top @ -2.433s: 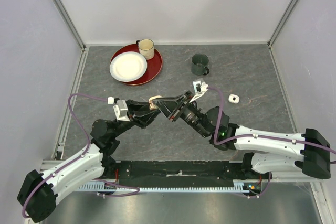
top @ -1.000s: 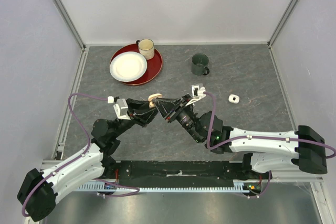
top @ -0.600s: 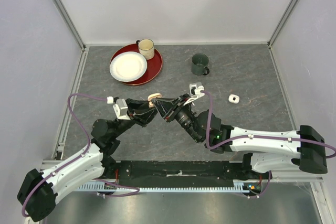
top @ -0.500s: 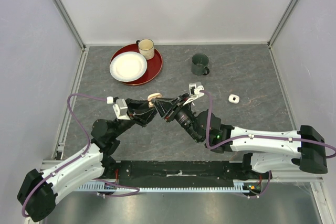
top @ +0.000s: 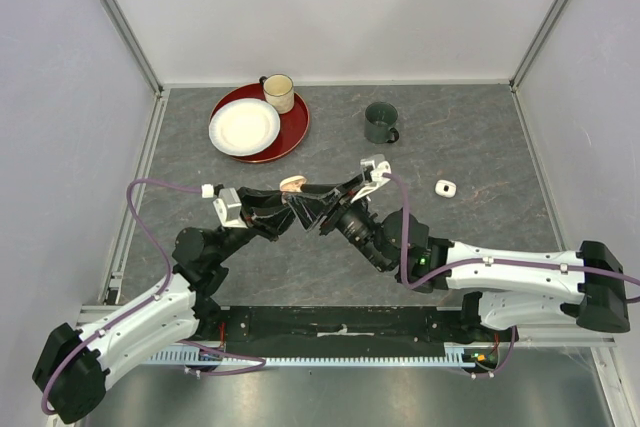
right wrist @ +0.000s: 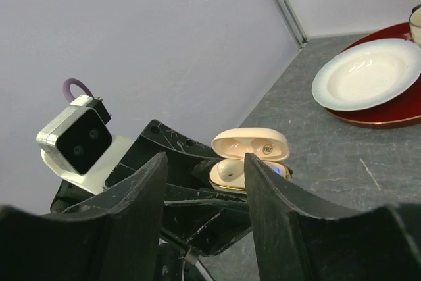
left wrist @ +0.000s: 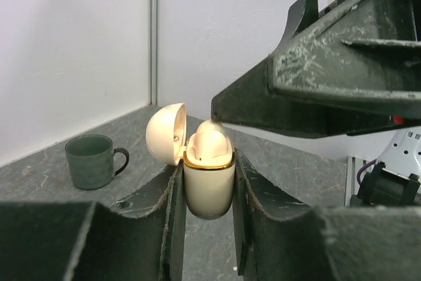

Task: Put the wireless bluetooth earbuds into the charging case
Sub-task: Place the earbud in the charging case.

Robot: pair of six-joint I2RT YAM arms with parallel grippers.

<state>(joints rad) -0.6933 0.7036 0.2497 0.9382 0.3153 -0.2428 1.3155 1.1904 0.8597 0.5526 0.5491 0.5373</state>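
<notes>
Left tool [left wrist: 208, 197] clamped the open charging case [left wrist: 209, 179], right tool [right wrist: 206, 162] stood parted beside it; brushing could unseat the proud peach earbud [left wrist: 210, 141].

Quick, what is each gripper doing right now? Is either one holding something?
Left gripper: closed on the charging case, whose lid is open.
Right gripper: open, holding nothing.
</notes>
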